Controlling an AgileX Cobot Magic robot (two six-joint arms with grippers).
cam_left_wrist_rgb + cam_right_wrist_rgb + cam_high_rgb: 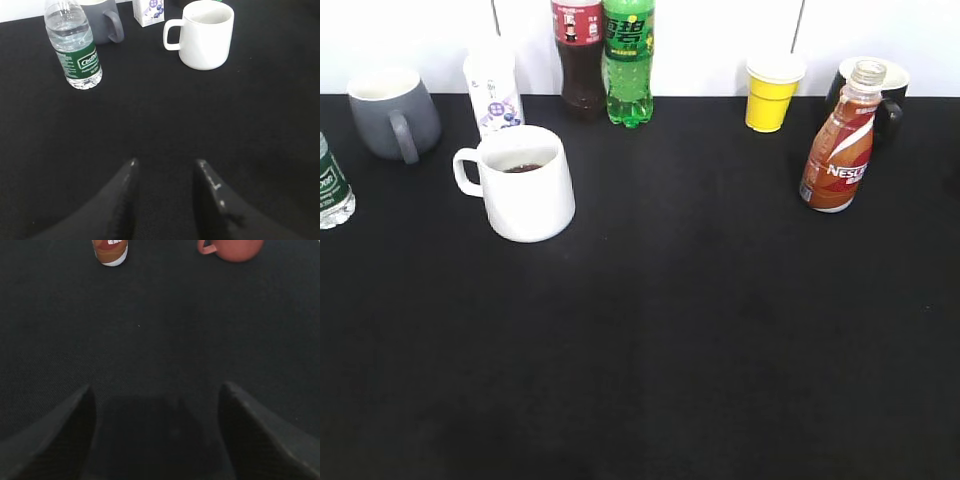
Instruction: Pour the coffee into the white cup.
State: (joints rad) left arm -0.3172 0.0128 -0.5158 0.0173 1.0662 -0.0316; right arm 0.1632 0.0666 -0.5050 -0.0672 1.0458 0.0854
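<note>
**Both grippers raised and empty over the black table**

Black fingers of the left gripper [165, 192] sit slightly parted with nothing between them; the right gripper [155, 430] is spread wide, also empty. Ahead of the left one stand the white cup [520, 182], dark liquid inside, and a water bottle [73, 44] to its left. The coffee bottle [839, 140], uncapped, stands upright far right, well apart from the cup. Behind are a grey mug [392, 112], a small carton [492, 88], two soda bottles [604, 58], a yellow cup [772, 92]. A pink mug [231, 248] shows near the coffee bottle in the right wrist view.
</note>
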